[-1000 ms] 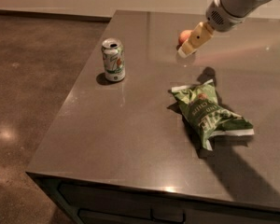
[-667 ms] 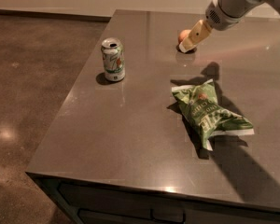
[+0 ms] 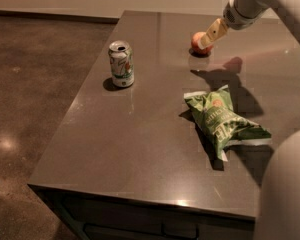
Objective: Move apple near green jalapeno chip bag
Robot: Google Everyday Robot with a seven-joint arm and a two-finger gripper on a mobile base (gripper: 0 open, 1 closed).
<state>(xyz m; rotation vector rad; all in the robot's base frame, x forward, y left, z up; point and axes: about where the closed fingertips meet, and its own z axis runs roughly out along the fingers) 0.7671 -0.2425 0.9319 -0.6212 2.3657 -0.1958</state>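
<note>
The apple (image 3: 197, 42), small and red-orange, rests on the dark table (image 3: 140, 144) at the far middle, with a small shadow under it. My gripper (image 3: 209, 38) reaches down from the upper right and hovers open near the apple, not touching it. The green jalapeno chip bag (image 3: 221, 122) lies crumpled on the table, nearer the camera and slightly right of the apple, well apart from it. The arm's shadow falls between the apple and the bag.
A white-green soda can (image 3: 121, 64) stands upright on the left part of the table. The table's left and front edges drop to a brown polished floor (image 3: 35, 109). Part of the robot's pale body (image 3: 285, 194) fills the bottom right corner.
The gripper has shifted sideways by the apple. The apple, bag and can are in about the same places.
</note>
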